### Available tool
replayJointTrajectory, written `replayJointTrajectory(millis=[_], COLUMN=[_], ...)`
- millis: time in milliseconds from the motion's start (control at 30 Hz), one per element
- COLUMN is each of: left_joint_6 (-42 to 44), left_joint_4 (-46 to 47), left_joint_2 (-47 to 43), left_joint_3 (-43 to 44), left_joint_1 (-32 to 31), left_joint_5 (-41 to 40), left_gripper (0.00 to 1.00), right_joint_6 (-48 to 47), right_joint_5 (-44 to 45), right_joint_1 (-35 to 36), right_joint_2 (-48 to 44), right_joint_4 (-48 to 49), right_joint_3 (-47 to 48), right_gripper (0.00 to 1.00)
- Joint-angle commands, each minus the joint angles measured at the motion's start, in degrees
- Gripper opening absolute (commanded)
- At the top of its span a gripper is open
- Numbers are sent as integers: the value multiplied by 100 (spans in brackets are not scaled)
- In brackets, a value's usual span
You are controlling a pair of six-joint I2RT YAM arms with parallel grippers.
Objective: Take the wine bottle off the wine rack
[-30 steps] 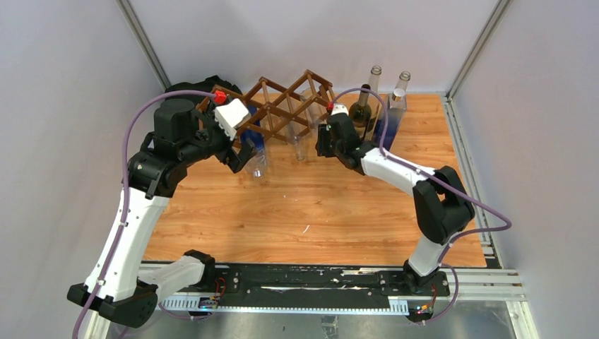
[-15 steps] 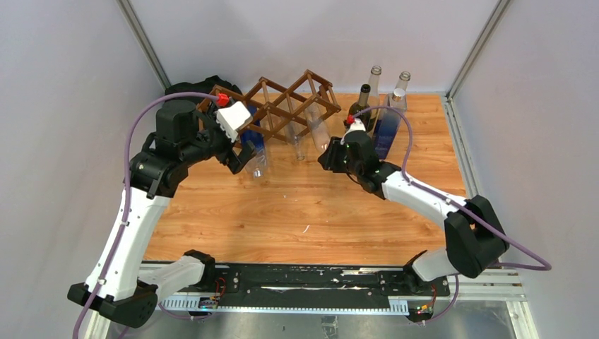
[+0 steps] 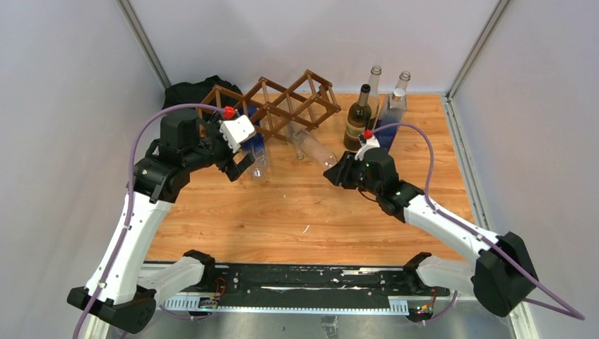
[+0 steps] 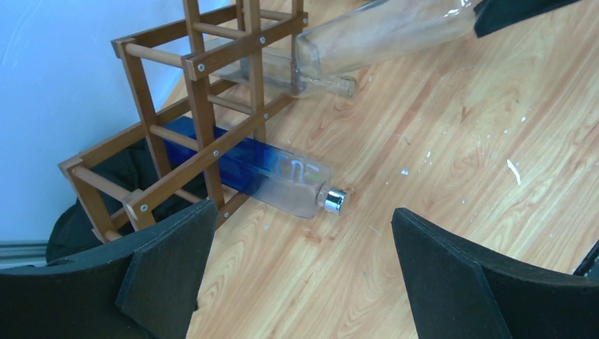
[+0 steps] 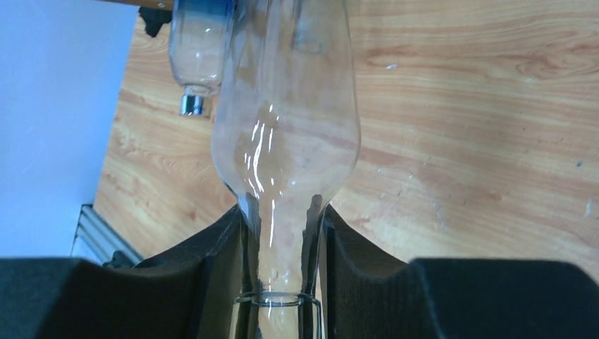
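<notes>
A wooden surface (image 3: pixel 282 212) carries a lattice rack (image 3: pixel 282 106) at its far side. A clear bottle (image 3: pixel 314 147) slants out from the rack's front, its base just beside the sticks. The right claw (image 5: pixel 281 240) is clamped on its neck. The left claw (image 4: pixel 304 215) hangs spread wide, holding nothing, near a blue bottle (image 4: pixel 268 173) lying in the rack.

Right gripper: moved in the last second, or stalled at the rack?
Yes. The right gripper has backed away from the wine rack, down and slightly right in the top view, drawing the clear glass bottle out by its neck.
</notes>
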Motion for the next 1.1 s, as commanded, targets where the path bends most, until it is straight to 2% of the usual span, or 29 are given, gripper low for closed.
replayJointTrajectory(millis=[0, 133, 433, 767, 1067], left_joint_6=[607, 1191, 1547, 1571, 1204], left_joint_4=[-26, -26, -29, -26, -35], left_joint_2=[-125, -134, 49, 320, 982], left_joint_3=[-258, -596, -891, -1555, -1376], left_joint_1=[41, 26, -277, -1067, -1256], left_joint_5=[144, 375, 381, 435, 928], left_gripper=[100, 100, 100, 100, 100], right_joint_6=[195, 160, 34, -121, -618], right_joint_5=[-481, -689, -853, -1957, -2497], right_joint_1=[114, 108, 112, 196, 597], right_joint_2=[-640, -1177, -1958, -1740, -1565], right_joint_4=[-37, -608, -1733, -1918, -2082], right_joint_3=[-232, -299, -5, 340, 803], right_gripper=[0, 0, 0, 0, 0])
